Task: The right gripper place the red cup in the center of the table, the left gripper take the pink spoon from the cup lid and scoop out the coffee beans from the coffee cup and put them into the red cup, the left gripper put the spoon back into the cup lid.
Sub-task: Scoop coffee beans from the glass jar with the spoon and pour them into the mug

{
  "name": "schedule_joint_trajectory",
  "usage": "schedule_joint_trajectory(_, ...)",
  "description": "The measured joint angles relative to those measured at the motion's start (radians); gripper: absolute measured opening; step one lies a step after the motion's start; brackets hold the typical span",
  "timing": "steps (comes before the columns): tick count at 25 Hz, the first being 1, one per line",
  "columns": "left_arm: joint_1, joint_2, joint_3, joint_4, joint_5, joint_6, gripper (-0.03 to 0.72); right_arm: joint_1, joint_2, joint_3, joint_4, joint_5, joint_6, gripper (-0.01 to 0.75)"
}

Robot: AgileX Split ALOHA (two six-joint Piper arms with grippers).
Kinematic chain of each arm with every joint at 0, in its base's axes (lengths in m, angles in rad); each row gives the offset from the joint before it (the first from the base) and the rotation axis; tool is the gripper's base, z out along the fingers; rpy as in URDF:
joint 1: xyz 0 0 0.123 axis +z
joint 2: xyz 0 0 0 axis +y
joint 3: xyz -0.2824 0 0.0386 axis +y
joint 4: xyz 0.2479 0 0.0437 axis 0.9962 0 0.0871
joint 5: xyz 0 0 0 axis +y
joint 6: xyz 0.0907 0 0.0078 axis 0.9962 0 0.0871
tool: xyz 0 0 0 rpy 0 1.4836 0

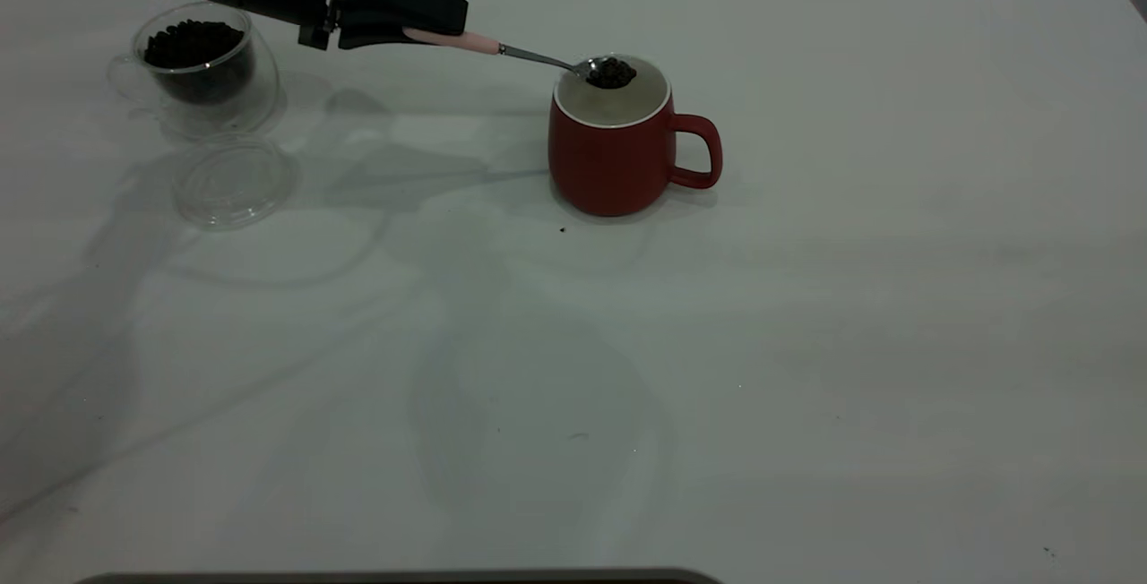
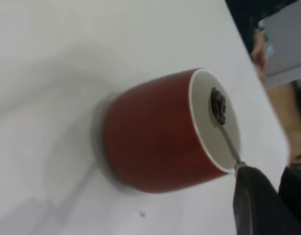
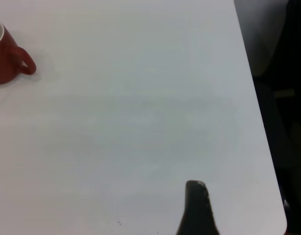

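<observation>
The red cup [image 1: 609, 163] stands on the white table [image 1: 806, 342] near its middle, handle to the right. My left gripper [image 1: 448, 27] is shut on the pink spoon [image 1: 529, 53] by its pink handle. The spoon's bowl holds coffee beans [image 1: 611, 73] just over the cup's mouth. In the left wrist view the spoon [image 2: 228, 142] reaches from my dark fingers [image 2: 253, 200] into the red cup [image 2: 155, 132]. The coffee cup [image 1: 202, 64] with beans stands at the far left. The cup lid [image 1: 233, 181] lies empty in front of it. The right gripper's one visible fingertip [image 3: 196, 205] is far from the red cup [image 3: 6, 58].
A few dark specks lie on the table, one just in front of the red cup [image 1: 563, 229]. The table's right edge and rounded corner [image 3: 275, 205] show in the right wrist view, with dark floor beyond.
</observation>
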Motion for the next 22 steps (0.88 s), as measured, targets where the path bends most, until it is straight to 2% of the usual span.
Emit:
schedule_joint_trajectory(7,-0.025,0.000,0.000,-0.004,-0.056,0.303,0.119,0.000,0.000,0.000,0.000,0.000,0.000,0.591)
schedule_joint_trajectory(11,-0.029,0.000,0.000,-0.023,-0.048,0.360,0.119,0.000,0.000,0.000,0.000,0.000,0.000,0.591)
schedule_joint_trajectory(16,-0.024,-0.012,0.000,-0.034,-0.001,0.236,0.119,0.000,0.000,0.000,0.000,0.000,0.000,0.591)
schedule_joint_trajectory(22,0.039,-0.097,0.000,0.088,0.068,-0.029,0.119,0.000,0.000,0.000,0.000,0.000,0.000,0.591)
